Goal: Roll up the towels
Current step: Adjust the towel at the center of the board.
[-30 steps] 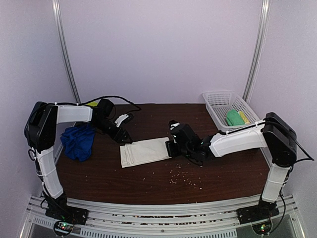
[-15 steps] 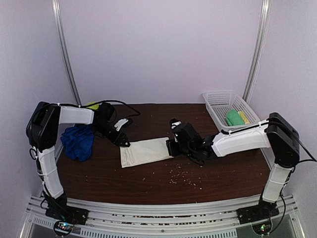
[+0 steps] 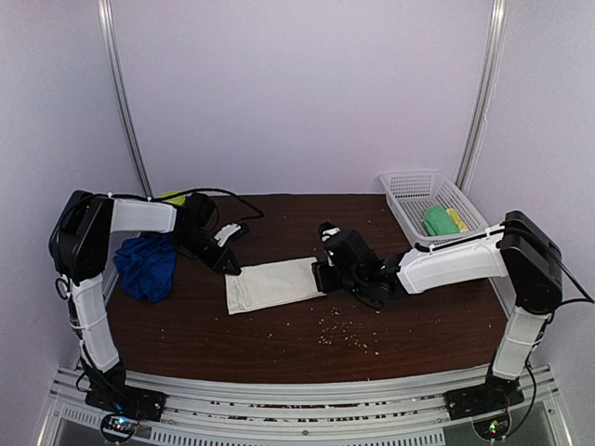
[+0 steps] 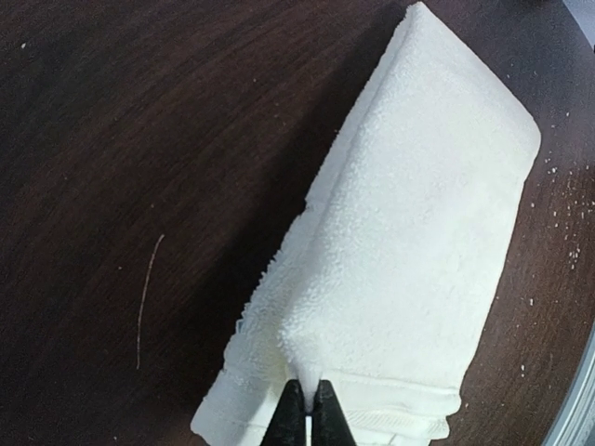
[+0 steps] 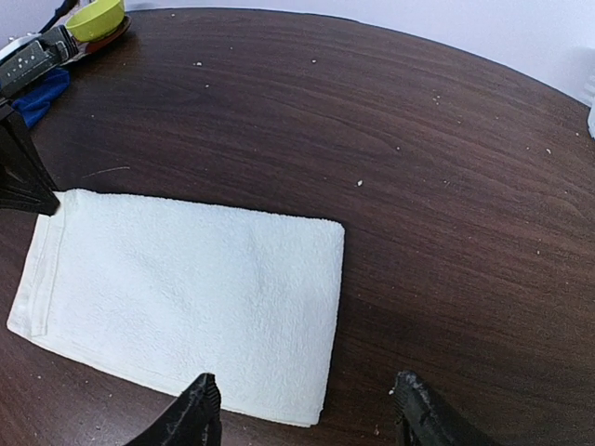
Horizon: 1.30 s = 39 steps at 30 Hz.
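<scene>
A blue towel (image 3: pixel 146 265) is seen crumpled in a heap on the table (image 3: pixel 279 358), well to the left of the left claw (image 4: pixel 305 411). No long axis can be made out for it. In the right wrist view only a sliver of it is caught at the frame edge.

The left claw is closed, and a small raised pinch of the white towel (image 3: pixel 274 283) is gripped between its tips at the towel's left short end. Only the very tips are shown in the left wrist view; the rest of the claw is cut off by the frame.

The white towel is laid flat and folded into a long rectangle between the two claws. Its long axis is run from the left claw towards the right claw, with the right end tilted slightly towards the far side of the table. It is cream-white with a nubby pile. A stitched hem band is seen at the end held by the left claw.

The right claw (image 5: pixel 307 418) is held open above the towel's right short end. One finger is placed over the cloth and the other over bare wood, and nothing is gripped. Pale crumbs (image 3: pixel 344 334) are scattered nearby.

Well to the right, a white mesh basket (image 3: pixel 402 181) is seen; a green item (image 3: pixel 440 221) in it cannot be identified.
</scene>
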Tool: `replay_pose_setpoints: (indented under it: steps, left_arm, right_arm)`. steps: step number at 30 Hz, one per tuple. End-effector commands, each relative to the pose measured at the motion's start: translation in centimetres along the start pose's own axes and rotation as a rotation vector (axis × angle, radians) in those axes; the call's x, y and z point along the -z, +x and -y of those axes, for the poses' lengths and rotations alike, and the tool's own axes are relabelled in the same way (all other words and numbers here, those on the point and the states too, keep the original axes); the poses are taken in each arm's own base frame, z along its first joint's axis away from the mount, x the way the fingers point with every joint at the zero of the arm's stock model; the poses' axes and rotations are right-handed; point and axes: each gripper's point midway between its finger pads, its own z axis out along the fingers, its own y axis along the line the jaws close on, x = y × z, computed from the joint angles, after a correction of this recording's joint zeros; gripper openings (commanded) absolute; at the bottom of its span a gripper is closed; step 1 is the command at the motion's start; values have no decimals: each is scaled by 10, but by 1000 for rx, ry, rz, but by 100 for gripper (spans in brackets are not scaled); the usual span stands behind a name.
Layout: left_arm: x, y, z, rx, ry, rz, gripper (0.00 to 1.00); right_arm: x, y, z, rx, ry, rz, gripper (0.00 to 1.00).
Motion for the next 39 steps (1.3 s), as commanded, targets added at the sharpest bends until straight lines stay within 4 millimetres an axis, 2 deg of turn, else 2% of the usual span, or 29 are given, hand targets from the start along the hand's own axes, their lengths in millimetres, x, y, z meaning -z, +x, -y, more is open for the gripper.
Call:
replay_pose_setpoints:
  steps: [1,5,8,13,20,25,26,28,32,35,39]
  left_arm:
    - [18,-19,10,-36,22,37,0]
    - [32,-23,17,-40,19,43,0]
    - [35,-19,15,-31,-2,23,0]
    - [29,-7,-1,-18,-75,-23,0]
    - [12,-2,-24,-14,-148,-57,0]
    - [13,4,-36,-20,-214,-77,5]
    - [15,4,-40,-22,-240,-79,10]
    - [18,4,-46,-26,-282,-81,29]
    - [26,-4,-53,-39,-334,-67,56]
    - [39,-18,-54,-68,-368,-31,70]
    - [55,-29,-55,-120,-436,16,84]
  right_arm:
    - [0,-1,7,6,37,13,64]
    - [-3,2,7,11,40,5,64]
    - [-5,2,6,13,38,3,64]
    - [-7,3,2,22,30,-4,65]
    - [-8,5,-8,56,14,-15,66]
    - [-11,9,-8,75,24,-29,68]
    - [-12,8,-8,78,25,-29,68]
    - [-14,8,-9,82,27,-33,70]
    - [-17,4,-14,92,19,-34,74]
    - [-20,-1,-13,96,18,-36,79]
    - [-34,-11,-4,85,20,-53,79]
